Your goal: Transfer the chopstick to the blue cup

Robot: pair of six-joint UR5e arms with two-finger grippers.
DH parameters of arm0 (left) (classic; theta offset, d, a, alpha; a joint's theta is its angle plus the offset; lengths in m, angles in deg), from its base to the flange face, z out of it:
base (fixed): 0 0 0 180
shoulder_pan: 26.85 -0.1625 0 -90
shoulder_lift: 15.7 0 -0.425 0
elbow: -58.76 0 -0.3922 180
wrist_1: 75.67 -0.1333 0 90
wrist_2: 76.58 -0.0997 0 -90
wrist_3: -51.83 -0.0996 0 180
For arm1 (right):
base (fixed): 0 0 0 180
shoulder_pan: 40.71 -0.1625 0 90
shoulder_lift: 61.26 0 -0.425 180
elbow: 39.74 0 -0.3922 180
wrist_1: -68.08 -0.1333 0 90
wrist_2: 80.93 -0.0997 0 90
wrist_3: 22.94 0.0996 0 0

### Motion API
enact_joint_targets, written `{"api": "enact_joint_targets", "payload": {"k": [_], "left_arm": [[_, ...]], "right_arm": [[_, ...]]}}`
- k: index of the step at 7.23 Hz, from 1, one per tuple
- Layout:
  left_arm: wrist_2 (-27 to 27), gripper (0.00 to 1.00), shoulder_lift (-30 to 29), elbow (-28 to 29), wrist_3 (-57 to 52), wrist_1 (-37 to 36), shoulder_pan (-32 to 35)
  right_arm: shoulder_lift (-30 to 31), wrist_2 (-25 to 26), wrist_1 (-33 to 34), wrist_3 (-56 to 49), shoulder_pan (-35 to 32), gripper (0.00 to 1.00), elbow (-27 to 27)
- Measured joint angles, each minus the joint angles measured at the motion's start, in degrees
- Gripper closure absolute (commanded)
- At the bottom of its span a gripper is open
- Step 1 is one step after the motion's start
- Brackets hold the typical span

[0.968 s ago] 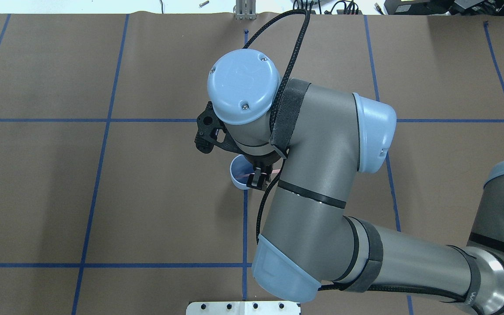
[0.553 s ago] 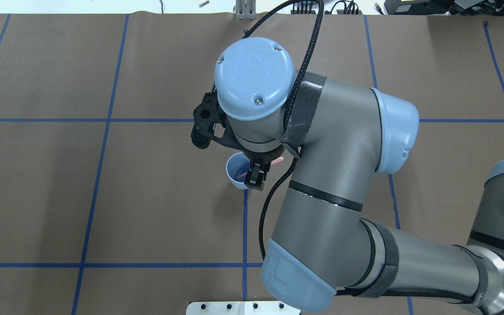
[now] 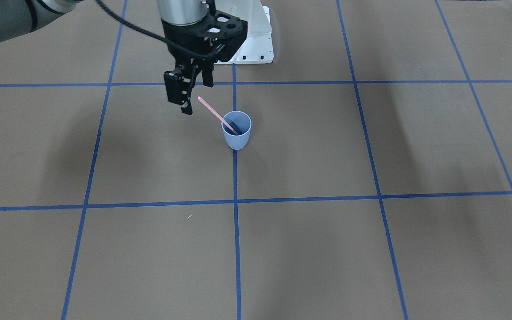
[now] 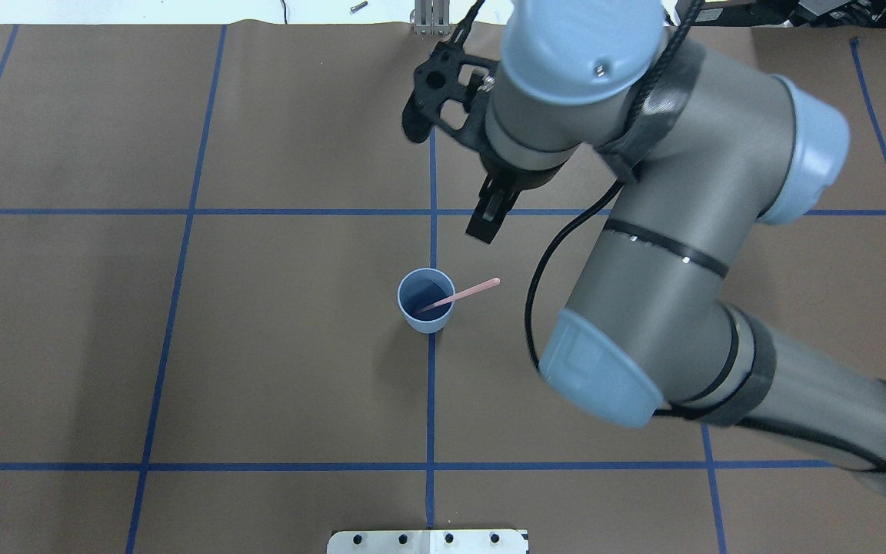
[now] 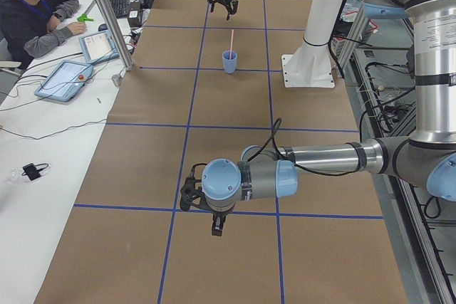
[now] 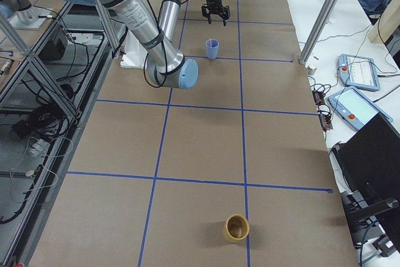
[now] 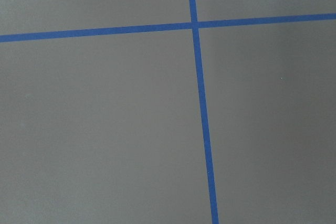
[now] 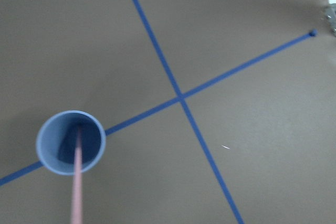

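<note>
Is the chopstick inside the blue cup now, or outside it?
Inside. The pink chopstick leans in the upright blue cup, lower end within, upper end over the rim; nothing holds it.

links (image 4: 643, 254): grey metal | joint caps (image 4: 581, 38): pale blue, screwed | cable (image 4: 558, 246): black, strapped | fingers (image 4: 487, 215): black

The chopstick (image 4: 474, 289) is pink, the cup (image 4: 425, 324) light blue, the table cover (image 4: 274, 362) brown with blue grid lines (image 4: 181, 211).
</note>
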Motion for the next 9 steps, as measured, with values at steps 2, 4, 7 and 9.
{"api": "enact_joint_targets", "payload": {"k": [2,4,7,9], "left_arm": [[-0.03,0.01,0.00,-0.07,-0.02,0.04,0.00],[-0.04,0.01,-0.02,-0.15,-0.04,0.10,0.00],[-0.04,0.01,-0.08,-0.98,-0.04,-0.04,0.00],[-0.04,0.01,-0.08,-1.08,-0.04,-0.01,0.00]], "right_arm": [[6.85,-11.89,-9.09,-3.62,-11.77,0.00,-4.68],[11.61,-17.93,-11.97,-8.95,-20.89,0.00,-9.95],[21.49,-21.55,-14.96,-13.35,-30.88,0.00,-13.12],[26.99,-22.86,-14.89,-11.82,-37.34,0.00,-16.26]]}}
